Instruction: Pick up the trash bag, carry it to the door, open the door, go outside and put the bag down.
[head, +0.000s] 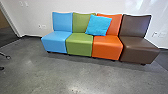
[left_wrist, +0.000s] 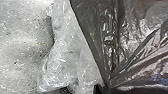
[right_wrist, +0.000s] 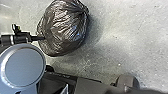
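The bag (right_wrist: 65, 28) was over the floor (right_wrist: 135, 42), probably light, soft and slippery, best taken by its gathered neck (left_wrist: 109, 79); either gripper's opening or hold, I couldn't tell.

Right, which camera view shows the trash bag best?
The right wrist view: there the bag appears nearly whole, rounded and creased. The left wrist view shows its dark folds close up, beside clear plastic; the head view faces the chairs.
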